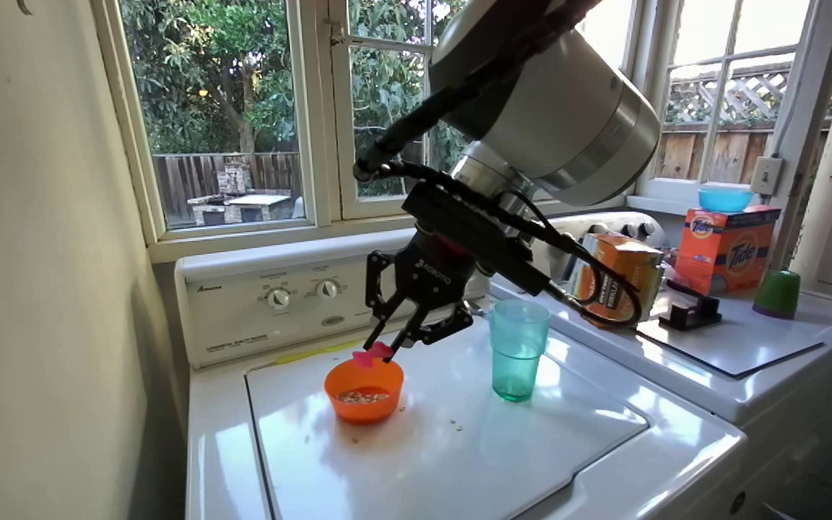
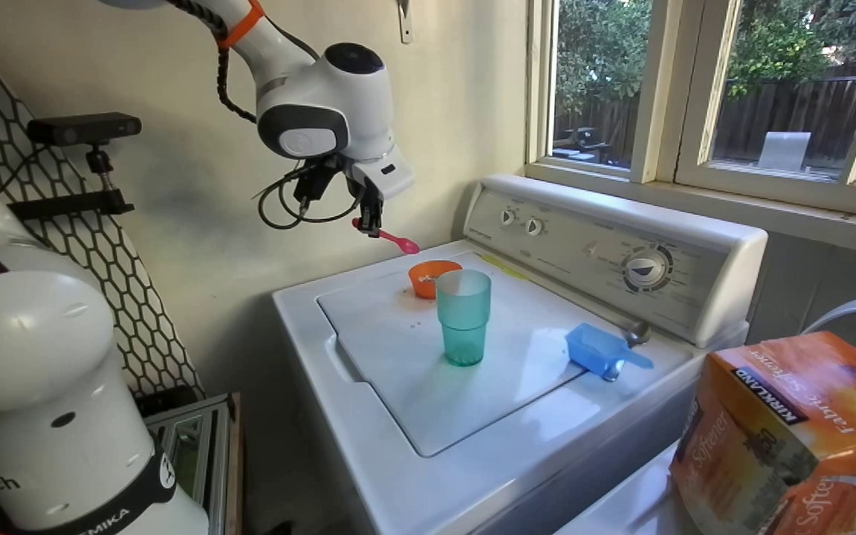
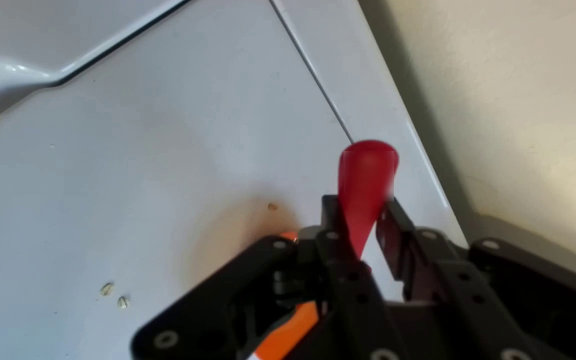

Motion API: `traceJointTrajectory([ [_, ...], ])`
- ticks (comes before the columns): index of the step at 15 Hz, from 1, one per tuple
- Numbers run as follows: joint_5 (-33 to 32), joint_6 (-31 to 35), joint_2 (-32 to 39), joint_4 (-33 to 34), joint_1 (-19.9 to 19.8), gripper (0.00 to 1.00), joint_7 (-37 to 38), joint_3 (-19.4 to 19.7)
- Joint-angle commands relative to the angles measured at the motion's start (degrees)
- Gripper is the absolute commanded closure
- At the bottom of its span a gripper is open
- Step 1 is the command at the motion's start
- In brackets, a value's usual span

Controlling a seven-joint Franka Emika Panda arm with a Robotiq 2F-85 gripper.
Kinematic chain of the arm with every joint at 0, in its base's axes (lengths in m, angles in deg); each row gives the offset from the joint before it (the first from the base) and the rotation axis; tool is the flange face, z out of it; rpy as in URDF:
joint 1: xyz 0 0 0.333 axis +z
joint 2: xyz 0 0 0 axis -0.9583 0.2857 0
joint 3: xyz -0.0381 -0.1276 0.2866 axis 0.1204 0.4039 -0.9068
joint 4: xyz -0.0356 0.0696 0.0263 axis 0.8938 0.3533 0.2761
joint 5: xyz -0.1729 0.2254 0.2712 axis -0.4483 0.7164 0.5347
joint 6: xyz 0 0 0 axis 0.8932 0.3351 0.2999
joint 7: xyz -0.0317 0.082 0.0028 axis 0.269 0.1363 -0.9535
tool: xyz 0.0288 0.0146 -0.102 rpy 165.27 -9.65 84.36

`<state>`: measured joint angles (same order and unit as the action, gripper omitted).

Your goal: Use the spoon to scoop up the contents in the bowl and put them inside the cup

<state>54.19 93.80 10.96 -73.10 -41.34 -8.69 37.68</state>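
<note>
Nearest the wrist camera we see the gripper (image 3: 359, 202), its jaws pinched tight on the pink spoon (image 2: 407, 244). The spoon tilts, its scoop end lower, above the rim level of the orange bowl (image 1: 365, 414) and apart from it in an exterior view; we cannot tell whether the spoon carries anything. Below the gripper, the bowl stands upright on the white washing machine (image 1: 401, 462) with pale flakes (image 1: 362, 396) inside, and a few crumbs (image 3: 122, 302) lie near it. Farther out, we find the teal cup (image 1: 520, 354), upright on the same machine and well apart from the bowl. Past that, a blue scoop (image 2: 597, 346) lies near the control panel (image 2: 569, 238). Beyond it we see the softener box (image 1: 618, 278) on a neighbouring appliance (image 1: 763, 343), then a detergent box (image 1: 723, 253) with a blue bowl (image 1: 725, 199) on top and a small green cup (image 1: 777, 292) near it. Farthest away, trees (image 1: 250, 87) and a fence (image 1: 170, 173) show through the windows (image 1: 318, 144).
</note>
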Motion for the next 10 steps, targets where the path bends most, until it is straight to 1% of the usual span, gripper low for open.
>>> traceJointTrajectory([
  [1, 6.83, -2.12, 3.75, 3.86, -5.50, 0.94, -3.17, -4.62],
  [5, 12.50, -6.28, 7.77, 7.83, -9.91, 0.94, -4.74, -6.14],
  [8, 18.46, -11.33, 10.89, 10.43, -12.69, 0.94, -6.16, -6.41],
  [10, 21.30, -12.89, 12.72, 11.39, -14.18, 0.94, -5.79, -6.91],
])
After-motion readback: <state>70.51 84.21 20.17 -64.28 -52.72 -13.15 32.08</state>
